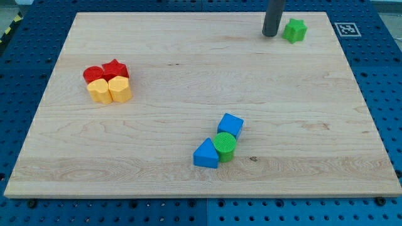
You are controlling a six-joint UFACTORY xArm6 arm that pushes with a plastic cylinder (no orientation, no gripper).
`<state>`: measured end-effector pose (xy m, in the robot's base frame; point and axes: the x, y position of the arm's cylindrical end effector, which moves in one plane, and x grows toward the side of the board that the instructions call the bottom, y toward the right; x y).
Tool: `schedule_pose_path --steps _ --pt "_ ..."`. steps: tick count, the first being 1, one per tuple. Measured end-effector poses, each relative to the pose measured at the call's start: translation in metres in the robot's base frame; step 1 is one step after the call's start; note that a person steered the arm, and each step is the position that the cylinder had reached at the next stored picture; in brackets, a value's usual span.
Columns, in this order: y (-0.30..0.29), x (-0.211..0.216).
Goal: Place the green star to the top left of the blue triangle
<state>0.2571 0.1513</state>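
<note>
Dark rod, no jaws, my tip (271, 34) resting just at nine o'clock of green plastic star (294, 30), blue plastic triangle (206, 154) far toward seven o'clock on wooden board (188, 75).

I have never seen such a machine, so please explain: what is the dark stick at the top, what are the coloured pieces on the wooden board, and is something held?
The dark rod is the end of a robot arm. It holds nothing; it only pushes blocks. My tip is just left of the green star. One camera looks down on the wooden board. In the lower middle lie a blue triangle, a green cylinder and a blue cube. At the left, red blocks and yellow blocks sit clustered.
</note>
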Motion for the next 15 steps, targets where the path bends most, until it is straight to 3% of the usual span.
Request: schedule_pose_path --steps 1,2,3,6,9,11,12,13,14,15 --pt "0.05 -0.025" --pt "0.11 -0.027" --pt "0.127 -0.018" --pt "0.004 0.054" --pt "-0.011 0.036" --pt "-0.076 0.097" --pt "-0.068 0.092" --pt "-0.003 0.078" --pt "0.023 0.087" --pt "-0.026 0.091"
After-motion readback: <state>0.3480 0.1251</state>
